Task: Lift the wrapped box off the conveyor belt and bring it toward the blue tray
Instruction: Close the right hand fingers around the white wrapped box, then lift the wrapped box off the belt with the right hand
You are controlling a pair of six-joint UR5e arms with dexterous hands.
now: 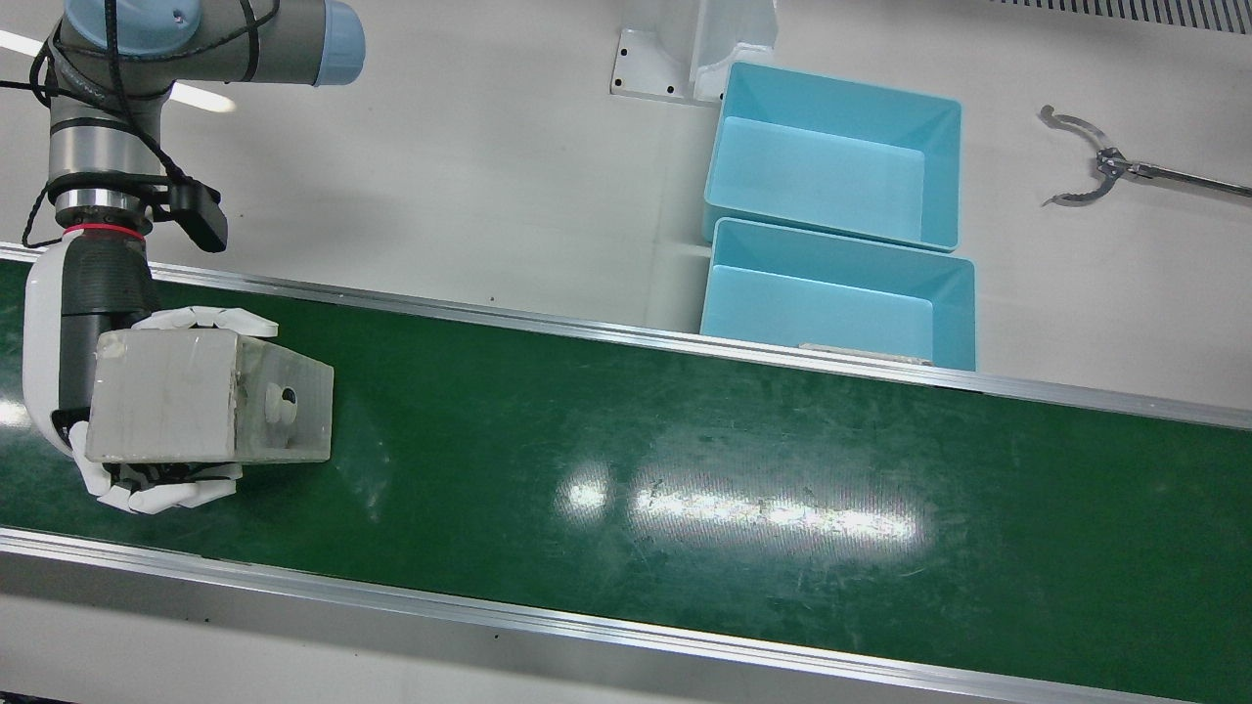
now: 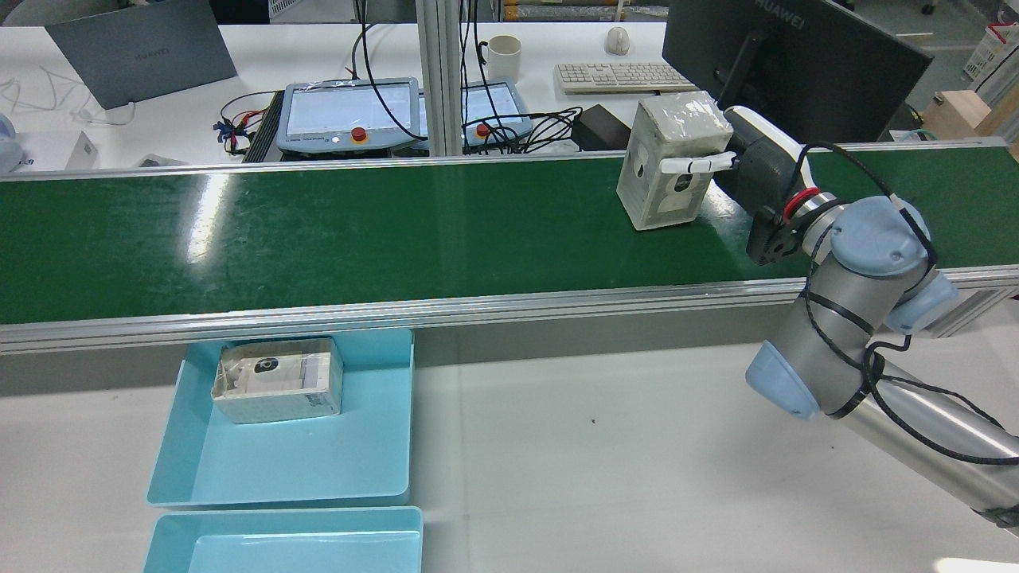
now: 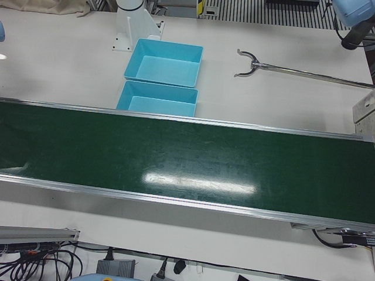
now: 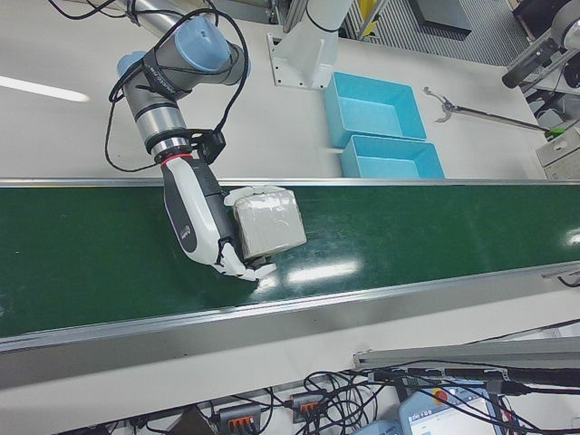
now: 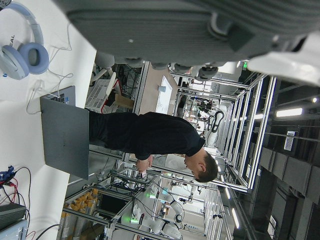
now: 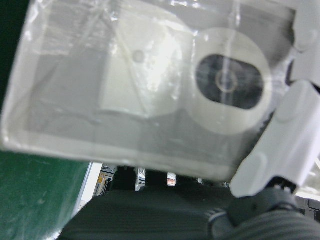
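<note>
In the front view, your right hand (image 1: 117,391) is wrapped around the wrapped box (image 1: 210,396), fingers (image 1: 210,320) along one long side and more under the opposite side, so the box sits in the grasp over the conveyor belt (image 1: 685,460); the blue tray (image 1: 839,305) lies well off to the side the box's free end points toward, just past the belt's far rail. In the rear view, the box (image 2: 673,159) stands out ahead of the hand (image 2: 756,171), its lower edge at or barely above the belt, and the tray (image 2: 286,422) is far across and nearer the robot, already holding another box (image 2: 279,380). The right-front view shows the same clasp (image 4: 213,227). The left-front view shows neither hand. The left hand view shows only room behind, so you cannot tell that hand's state. The right hand view is filled by the box (image 6: 150,85), pressed close.
</note>
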